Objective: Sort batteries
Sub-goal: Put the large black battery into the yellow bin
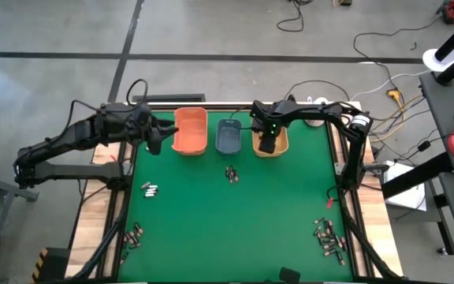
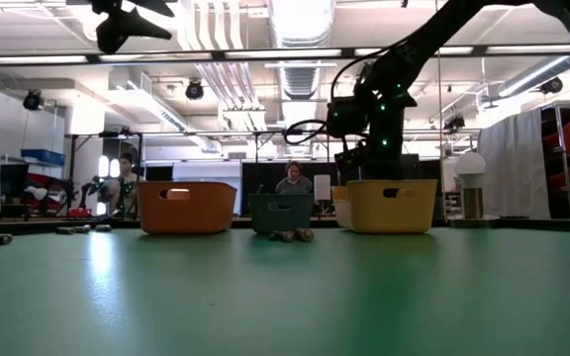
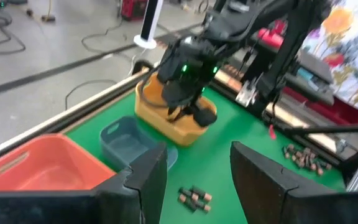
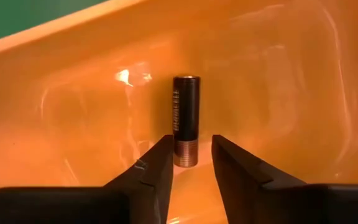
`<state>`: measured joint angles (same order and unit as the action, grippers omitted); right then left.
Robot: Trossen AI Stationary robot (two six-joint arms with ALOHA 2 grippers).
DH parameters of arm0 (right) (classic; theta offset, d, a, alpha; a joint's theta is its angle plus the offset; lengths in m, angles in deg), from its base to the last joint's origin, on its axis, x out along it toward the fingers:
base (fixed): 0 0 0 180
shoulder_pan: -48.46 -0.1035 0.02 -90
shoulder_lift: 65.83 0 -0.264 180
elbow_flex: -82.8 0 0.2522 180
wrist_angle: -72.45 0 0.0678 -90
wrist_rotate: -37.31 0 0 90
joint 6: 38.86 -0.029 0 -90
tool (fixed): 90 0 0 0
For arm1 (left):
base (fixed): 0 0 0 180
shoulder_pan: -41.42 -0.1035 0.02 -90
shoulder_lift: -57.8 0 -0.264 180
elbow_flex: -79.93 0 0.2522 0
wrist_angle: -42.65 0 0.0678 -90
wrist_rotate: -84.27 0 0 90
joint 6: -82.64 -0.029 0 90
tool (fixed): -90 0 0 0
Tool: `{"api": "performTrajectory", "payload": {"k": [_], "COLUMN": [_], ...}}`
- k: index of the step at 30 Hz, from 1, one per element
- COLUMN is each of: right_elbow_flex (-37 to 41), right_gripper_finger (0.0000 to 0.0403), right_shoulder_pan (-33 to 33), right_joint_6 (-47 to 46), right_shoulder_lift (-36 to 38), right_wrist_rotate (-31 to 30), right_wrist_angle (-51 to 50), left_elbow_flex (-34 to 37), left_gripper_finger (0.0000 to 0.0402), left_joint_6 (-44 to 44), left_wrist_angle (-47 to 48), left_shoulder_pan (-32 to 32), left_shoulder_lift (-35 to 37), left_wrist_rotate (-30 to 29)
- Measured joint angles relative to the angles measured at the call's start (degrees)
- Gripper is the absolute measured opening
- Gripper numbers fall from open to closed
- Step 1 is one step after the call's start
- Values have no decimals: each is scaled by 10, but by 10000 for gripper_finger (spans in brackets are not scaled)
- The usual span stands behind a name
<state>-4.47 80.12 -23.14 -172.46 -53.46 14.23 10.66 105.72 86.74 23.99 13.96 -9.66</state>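
Observation:
One dark battery with a coppery end [image 4: 186,118] lies on the floor of the yellow-orange bin [image 1: 280,147]. My right gripper [image 4: 191,148] hangs open just above it, reaching down into the bin [image 2: 392,205], and the coppery end shows between its fingertips. My left gripper [image 1: 154,140] is open with nothing between its fingers, raised high beside the orange bin [image 1: 189,132]; in the left wrist view this gripper [image 3: 197,177] looks over the bins. Loose batteries lie on the green mat in groups: centre [image 1: 231,173], left [image 1: 150,188], near left [image 1: 135,234], near right [image 1: 329,238].
A blue-grey bin [image 1: 228,136] stands between the orange and yellow-orange bins along the mat's far edge. Cables and a white disc [image 1: 314,120] lie at the far right corner. People show in the room beyond the table [image 2: 293,180].

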Motion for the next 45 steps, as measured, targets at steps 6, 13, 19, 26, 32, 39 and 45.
{"api": "performTrajectory", "payload": {"k": [6,13,19,26,32,39,45], "right_elbow_flex": [-12,-71,-75,11,64,138,159], "right_gripper_finger": [131,149,157,150,151,179,208], "right_shoulder_pan": [0,-13,-69,-214,-365,-464,-470], "right_joint_6": [5,-2,-91,-221,-395,-566,-601], "right_shoulder_lift": [24,104,193,263,227,134,24], "right_wrist_rotate": [-3,-3,-3,-70,-216,-417,-438], "right_wrist_angle": [-21,-48,3,119,135,332,474], "left_elbow_flex": [0,0,0,0,0,0,1], "left_gripper_finger": [155,155,155,155,155,155,155], "left_joint_6": [0,4,11,-25,-99,-132,-136], "left_wrist_angle": [-45,-62,-64,-63,-22,80,98], "left_shoulder_pan": [0,0,0,0,0,0,0], "left_shoulder_lift": [1,1,1,0,9,30,49], "left_wrist_rotate": [-1,-1,-1,-1,18,95,152]}}
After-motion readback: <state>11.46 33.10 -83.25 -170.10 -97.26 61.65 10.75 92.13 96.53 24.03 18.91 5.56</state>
